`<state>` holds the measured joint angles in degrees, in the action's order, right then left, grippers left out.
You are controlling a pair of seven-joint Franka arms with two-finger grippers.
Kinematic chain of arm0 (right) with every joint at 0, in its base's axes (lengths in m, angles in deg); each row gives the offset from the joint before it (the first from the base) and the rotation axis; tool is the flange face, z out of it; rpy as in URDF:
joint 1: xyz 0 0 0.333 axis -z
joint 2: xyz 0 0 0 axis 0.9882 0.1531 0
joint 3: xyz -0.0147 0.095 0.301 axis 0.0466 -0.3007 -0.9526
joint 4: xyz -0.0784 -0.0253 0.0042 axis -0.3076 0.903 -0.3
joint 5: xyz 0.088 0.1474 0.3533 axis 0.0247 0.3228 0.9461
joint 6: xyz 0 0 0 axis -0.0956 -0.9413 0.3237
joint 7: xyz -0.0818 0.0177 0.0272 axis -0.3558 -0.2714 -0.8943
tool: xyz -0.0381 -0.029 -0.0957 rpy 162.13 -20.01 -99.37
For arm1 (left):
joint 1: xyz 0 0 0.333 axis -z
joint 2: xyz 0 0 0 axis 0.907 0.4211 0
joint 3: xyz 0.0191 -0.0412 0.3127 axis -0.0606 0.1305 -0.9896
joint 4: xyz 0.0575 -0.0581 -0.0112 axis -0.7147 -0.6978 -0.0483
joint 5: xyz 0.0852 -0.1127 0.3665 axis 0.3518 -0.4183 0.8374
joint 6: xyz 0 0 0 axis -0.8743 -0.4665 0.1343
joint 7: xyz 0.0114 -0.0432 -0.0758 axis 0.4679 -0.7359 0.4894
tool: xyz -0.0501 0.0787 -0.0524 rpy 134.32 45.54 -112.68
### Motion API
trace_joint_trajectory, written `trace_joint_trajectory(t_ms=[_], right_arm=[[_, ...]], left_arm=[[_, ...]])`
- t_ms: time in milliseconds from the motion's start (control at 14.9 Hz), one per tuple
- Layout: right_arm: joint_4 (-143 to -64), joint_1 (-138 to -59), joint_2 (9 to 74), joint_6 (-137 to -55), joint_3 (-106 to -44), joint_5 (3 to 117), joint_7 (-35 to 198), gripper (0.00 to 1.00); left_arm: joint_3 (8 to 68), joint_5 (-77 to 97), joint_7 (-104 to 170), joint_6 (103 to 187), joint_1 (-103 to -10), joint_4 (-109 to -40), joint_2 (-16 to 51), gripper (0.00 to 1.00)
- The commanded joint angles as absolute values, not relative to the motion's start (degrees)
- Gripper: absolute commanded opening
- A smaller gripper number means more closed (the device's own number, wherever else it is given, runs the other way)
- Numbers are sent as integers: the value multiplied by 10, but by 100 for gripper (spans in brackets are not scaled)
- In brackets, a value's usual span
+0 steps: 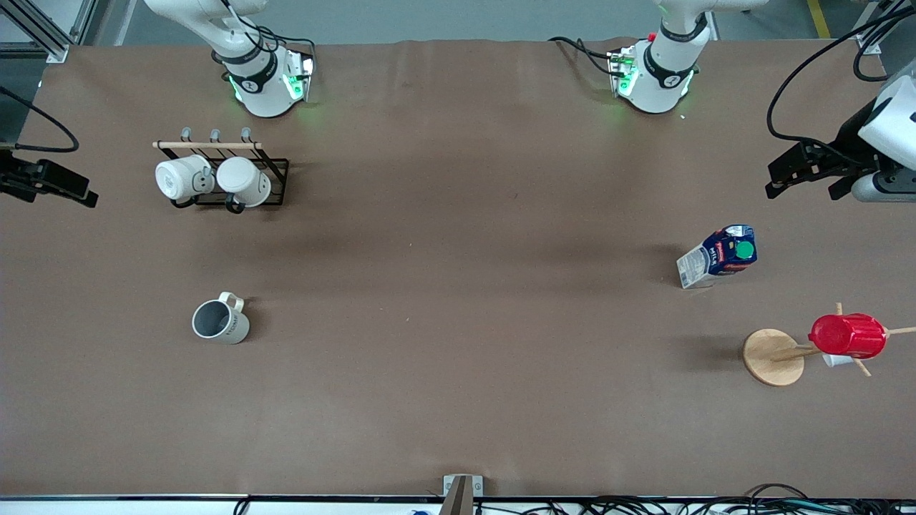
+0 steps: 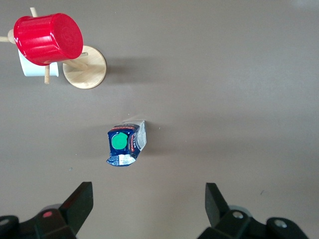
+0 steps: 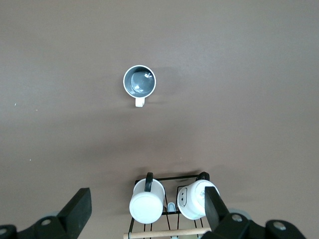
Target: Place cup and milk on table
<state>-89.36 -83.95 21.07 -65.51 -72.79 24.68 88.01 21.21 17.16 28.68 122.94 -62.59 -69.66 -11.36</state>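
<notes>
While our left hand (image 2: 148, 211) and right hand (image 3: 147, 214) hang wide open and empty, the tall milk (image 1: 718, 256) could topple if nudged; the cup (image 1: 220, 320) sits steadier on the tabletop (image 1: 458, 286).

The cup (image 3: 139, 81) stood upright on the table (image 3: 249, 74), mouth up, well apart from the black wire rack (image 3: 169, 209). Two white mugs (image 3: 146, 204) hung on the rack. The right gripper (image 3: 144, 211) was spread wide above the rack.
</notes>
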Motion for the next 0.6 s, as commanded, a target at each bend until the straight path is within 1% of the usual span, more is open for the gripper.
trace_joint_trajectory(t_ms=[0,336,537], right_arm=[[-900,-836,203,-658,-732,237,878,100],[-900,-835,203,-658,-731,238,878,100],[-898,-832,216,-665,-731,243,877,100]], left_arm=[[210,171,293,1234,-622,-698,-116,99],[208,170,289,1233,-623,-696,-116,99],[207,170,287,1229,-623,-698,-116,98]])
